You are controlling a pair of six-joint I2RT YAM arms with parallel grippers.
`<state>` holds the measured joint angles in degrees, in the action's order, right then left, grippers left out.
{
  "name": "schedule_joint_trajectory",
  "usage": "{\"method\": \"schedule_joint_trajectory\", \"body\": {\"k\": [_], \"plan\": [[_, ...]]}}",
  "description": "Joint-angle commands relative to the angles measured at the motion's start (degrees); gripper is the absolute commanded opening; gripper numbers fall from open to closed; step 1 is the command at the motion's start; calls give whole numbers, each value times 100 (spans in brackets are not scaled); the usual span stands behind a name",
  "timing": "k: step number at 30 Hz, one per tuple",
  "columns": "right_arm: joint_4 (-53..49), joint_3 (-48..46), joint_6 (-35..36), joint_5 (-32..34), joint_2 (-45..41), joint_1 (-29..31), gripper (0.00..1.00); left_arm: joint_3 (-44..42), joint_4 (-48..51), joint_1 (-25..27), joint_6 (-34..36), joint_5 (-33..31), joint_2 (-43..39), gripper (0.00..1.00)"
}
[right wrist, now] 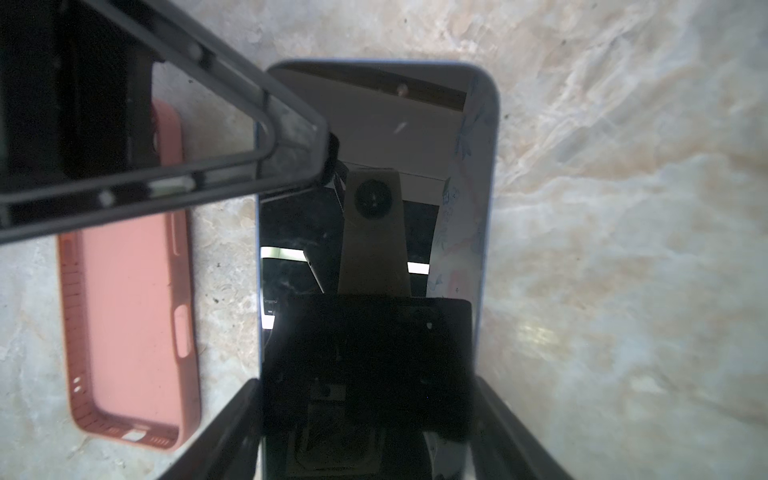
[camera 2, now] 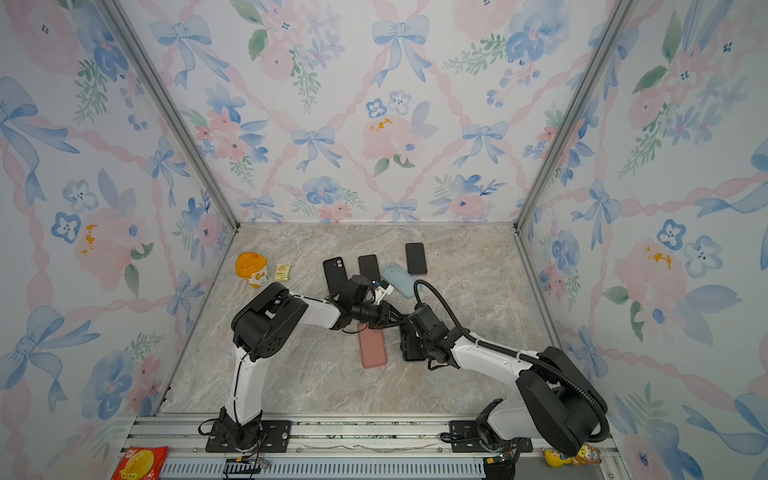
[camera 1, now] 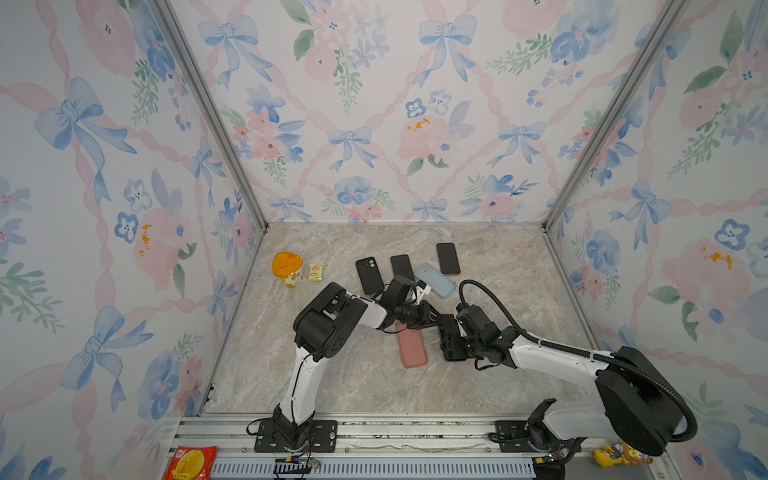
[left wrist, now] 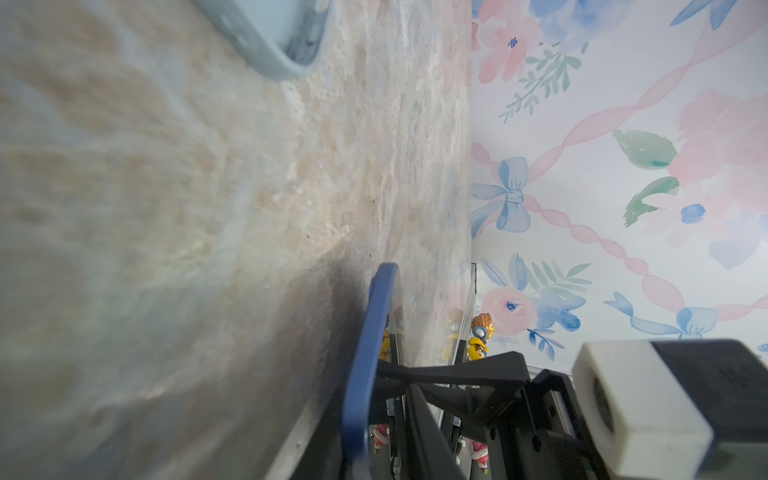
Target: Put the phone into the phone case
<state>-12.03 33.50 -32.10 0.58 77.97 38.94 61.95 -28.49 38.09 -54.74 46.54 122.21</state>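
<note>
My right gripper (right wrist: 365, 386) is shut across the width of the phone (right wrist: 374, 116), a dark-screened phone with a blue rim, and holds it screen up just above the marble table (camera 1: 332, 374). In both top views this phone (camera 1: 446, 322) sits mid-table under the right gripper (camera 1: 453, 343). My left gripper (camera 1: 434, 318) reaches in from the left, its jaws narrowed around the phone's far end (left wrist: 370, 353). Whether they press on it does not show. The pink phone case (camera 1: 411, 347) lies open side up on the table, just left of the phone (camera 2: 405, 332).
Behind the grippers lie a light blue case (camera 1: 436, 280) and three black phones or cases (camera 1: 369, 274) (camera 1: 402, 266) (camera 1: 448, 258). A yellow cup (camera 1: 286, 268) and a small snack packet (camera 1: 316, 272) stand at the back left. Floral walls enclose three sides.
</note>
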Motion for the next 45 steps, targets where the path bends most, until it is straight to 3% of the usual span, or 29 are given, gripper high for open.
{"method": "schedule_joint_trajectory", "body": {"k": [1,8,16,23,29,36,45], "plan": [[-316,-270,-31,-199,197,-36,49,-70,-299,-20,-3,174,65,22],[-514,-265,-18,-28,-82,-44,55,-140,-417,-20,-28,147,-5,13],[-952,-175,-218,213,-717,-46,75,-164,-614,37,-230,104,-67,5],[-1518,-152,-806,484,-1858,-112,80,-196,-963,85,-564,-8,-197,0],[-1791,-200,-1494,408,-2761,-193,81,-432,-1897,67,-1291,-115,-323,0],[-1156,-611,-2487,-228,-3787,-450,82,-689,-2572,-41,-1869,-502,-739,0],[1218,-1948,-3956,-834,-4856,-925,80,-1173,-3704,-231,-2801,-946,-1061,0]]}}
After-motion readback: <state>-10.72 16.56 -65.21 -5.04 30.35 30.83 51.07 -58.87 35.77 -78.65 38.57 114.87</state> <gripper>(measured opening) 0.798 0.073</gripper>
